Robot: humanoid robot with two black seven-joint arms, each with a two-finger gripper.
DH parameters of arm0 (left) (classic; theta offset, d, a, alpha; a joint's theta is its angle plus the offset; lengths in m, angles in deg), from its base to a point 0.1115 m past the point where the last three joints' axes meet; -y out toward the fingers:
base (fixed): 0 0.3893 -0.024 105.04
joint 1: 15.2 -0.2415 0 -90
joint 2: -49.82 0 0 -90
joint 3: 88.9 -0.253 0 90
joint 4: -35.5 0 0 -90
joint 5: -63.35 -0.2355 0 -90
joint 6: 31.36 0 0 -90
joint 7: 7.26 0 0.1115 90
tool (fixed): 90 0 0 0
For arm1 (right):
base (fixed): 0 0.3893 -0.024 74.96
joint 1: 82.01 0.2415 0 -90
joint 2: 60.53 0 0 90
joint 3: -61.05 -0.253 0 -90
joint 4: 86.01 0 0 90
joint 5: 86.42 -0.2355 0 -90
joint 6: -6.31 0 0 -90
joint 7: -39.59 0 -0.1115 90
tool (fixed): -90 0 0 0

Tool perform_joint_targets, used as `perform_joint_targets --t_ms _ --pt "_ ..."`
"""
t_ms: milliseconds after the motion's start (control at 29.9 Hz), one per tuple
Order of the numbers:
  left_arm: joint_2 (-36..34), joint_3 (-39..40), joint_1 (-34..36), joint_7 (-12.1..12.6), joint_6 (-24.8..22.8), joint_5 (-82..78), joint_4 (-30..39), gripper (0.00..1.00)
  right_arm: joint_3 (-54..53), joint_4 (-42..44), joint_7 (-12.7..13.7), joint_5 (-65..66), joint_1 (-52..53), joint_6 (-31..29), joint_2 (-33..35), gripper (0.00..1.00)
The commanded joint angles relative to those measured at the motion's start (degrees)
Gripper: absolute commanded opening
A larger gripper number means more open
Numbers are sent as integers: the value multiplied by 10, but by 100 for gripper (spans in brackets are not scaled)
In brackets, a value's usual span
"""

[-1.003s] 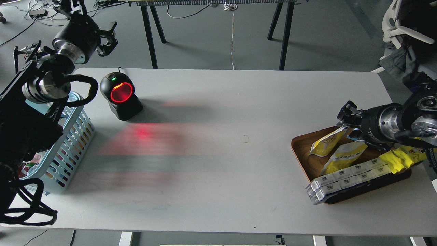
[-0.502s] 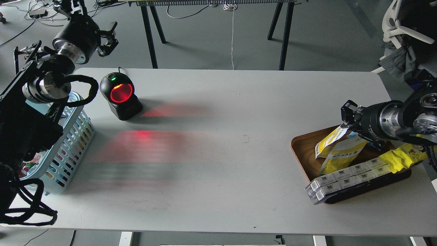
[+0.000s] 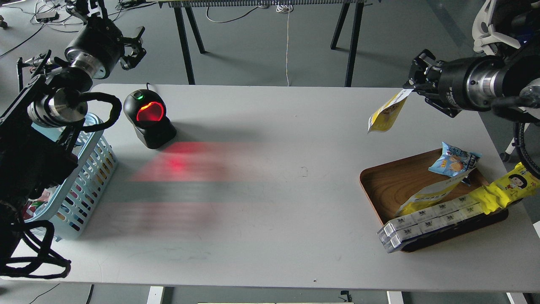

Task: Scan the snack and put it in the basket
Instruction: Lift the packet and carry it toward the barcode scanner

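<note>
The snack [image 3: 386, 114] is held by its white top edge in the right gripper [image 3: 415, 86], whose fingers are closed on it; the pouch hangs tilted in the air above the far right part of the table [image 3: 270, 202], well apart from the wooden tray [image 3: 382, 185] below it. In the tray a small blue bag [image 3: 454, 159], a second yellow pouch [image 3: 430, 195], two long white boxes [image 3: 426, 219] and a long yellow wrapper [image 3: 504, 190] with a cartoon face are seen; the wrapper and the boxes overhang the tray's rim. The left gripper [image 3: 134, 44] is raised beyond the table's far left corner, with its fingers spread and nothing between them. The basket [image 3: 90, 169] stands at the left edge of the table, partly hidden by the left arm. Just beside it a black scanner [image 3: 148, 119] is shown, its round window lit red, and a red glow is cast on the table surface before it.
</note>
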Motion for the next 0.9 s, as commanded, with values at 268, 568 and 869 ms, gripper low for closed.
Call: perform_joint_targets --t_ms 268,568,869 --pt "-1 0 0 1 0 0 0 100 -126 92 0 -96 -29 42 -132 0" --pt "-1 0 2 1 0 0 0 100 -155 177 0 -96 -72 52 -296 0" --pt "-16 0 2 1 0 0 0 100 -167 232 0 -96 -94 53 -399 0"
